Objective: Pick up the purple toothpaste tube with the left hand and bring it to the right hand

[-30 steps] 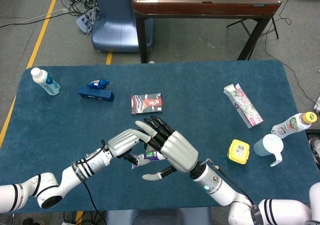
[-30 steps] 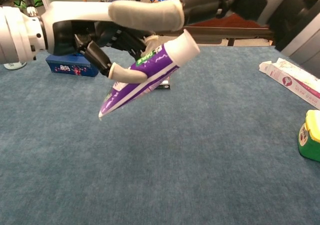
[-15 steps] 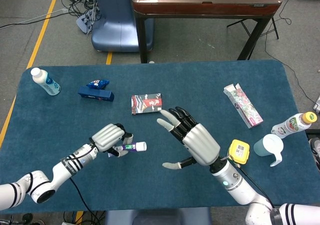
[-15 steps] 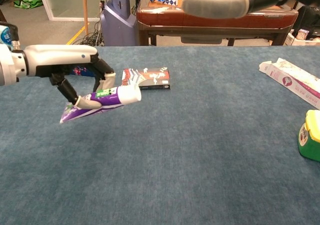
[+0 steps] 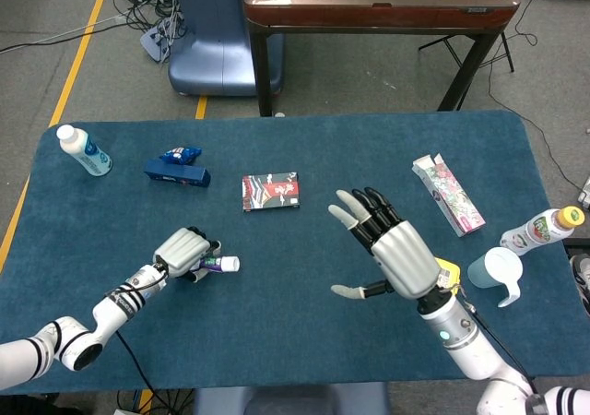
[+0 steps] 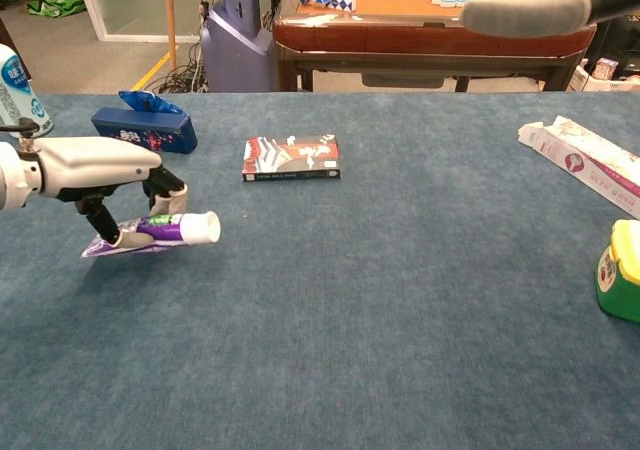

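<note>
The purple toothpaste tube [image 5: 218, 264] [image 6: 160, 231] with a white cap lies nearly level, just above or on the blue cloth at the left. My left hand [image 5: 181, 251] [image 6: 95, 166] grips it from above, fingers wrapped around its body, cap pointing right. My right hand [image 5: 392, 249] is raised over the middle right of the table, palm open and fingers spread, holding nothing; in the chest view only one finger [image 6: 525, 12] shows at the top right. A wide gap separates the two hands.
A patterned card box [image 5: 270, 192] lies mid-table, a blue box [image 5: 176, 172] and a white bottle [image 5: 85, 150] at the far left. On the right are a long floral box [image 5: 448, 194], a yellow container [image 5: 445, 278], a pale mug [image 5: 493, 274] and a bottle [image 5: 540, 231].
My left hand has carried the tube leftward and down, away from the right hand. The right hand has drawn back to the right and stays spread.
</note>
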Robot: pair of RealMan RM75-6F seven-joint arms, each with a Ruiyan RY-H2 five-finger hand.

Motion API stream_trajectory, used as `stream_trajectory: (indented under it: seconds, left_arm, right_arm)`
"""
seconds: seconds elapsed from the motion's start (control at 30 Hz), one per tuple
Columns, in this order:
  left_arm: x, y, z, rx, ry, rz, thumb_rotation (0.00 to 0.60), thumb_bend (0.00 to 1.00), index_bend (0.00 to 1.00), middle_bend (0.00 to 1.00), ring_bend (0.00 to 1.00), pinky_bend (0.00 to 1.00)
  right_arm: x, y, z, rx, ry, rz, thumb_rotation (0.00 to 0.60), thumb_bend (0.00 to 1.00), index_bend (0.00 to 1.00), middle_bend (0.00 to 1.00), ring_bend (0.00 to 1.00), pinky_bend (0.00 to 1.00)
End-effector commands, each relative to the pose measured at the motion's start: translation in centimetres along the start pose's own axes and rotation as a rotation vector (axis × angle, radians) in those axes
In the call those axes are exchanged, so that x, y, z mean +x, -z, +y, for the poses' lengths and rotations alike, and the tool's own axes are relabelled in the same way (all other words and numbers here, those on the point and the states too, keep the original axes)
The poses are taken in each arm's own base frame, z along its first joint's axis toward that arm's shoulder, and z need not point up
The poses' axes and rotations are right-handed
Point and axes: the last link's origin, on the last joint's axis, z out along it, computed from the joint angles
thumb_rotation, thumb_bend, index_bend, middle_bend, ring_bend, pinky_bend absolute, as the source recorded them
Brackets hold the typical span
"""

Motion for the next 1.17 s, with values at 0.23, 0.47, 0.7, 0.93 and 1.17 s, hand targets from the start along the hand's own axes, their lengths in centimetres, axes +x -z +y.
stream_trajectory:
  seconds: [0.23, 0.47, 0.7, 0.93, 1.17]
  left_arm:
    - [1.1, 2.0, -1.1, 0.091, 0.061, 0.069, 0.6, 0.43, 0.17, 0.34, 0.2, 0.23]
    - [2.6, 6.6, -2.8, 0.254, 0.239, 0.239, 0.6, 0.43, 0.18, 0.33, 0.2, 0.23]
    - [1.9, 12.1, -4.0, 0.432, 0.205, 0.352, 0.6, 0.39, 0.19, 0.32, 0.2, 0.23]
    - [0.2, 16.2, -3.0, 0.537, 0.153, 0.401, 0.6, 0.39, 0.23, 0.32, 0.21, 0.23]
    - [-0.4, 19.0, -1.1, 0.585, 0.135, 0.435, 0.6, 0.39, 0.23, 0.32, 0.21, 0.23]
  right_arm:
    - [1.0, 2.0, 2.8, -0.097, 0.064, -0.023, 0.218, 0.0, 0.0, 0.0, 0.0, 0.0]
    - [1.4, 5.1, 5.6, -0.239, 0.105, -0.102, 0.219, 0.01, 0.0, 0.0, 0.0, 0.0]
    - [1.7, 9.4, 7.5, -0.395, 0.179, -0.151, 0.268, 0.05, 0.0, 0.0, 0.0, 0.0]
    - [1.8, 14.6, 8.0, -0.574, 0.206, -0.171, 0.362, 0.07, 0.0, 0.0, 0.0, 0.0]
    - [2.3, 18.3, 7.7, -0.668, 0.19, -0.156, 0.362, 0.08, 0.0, 0.0, 0.0, 0.0]
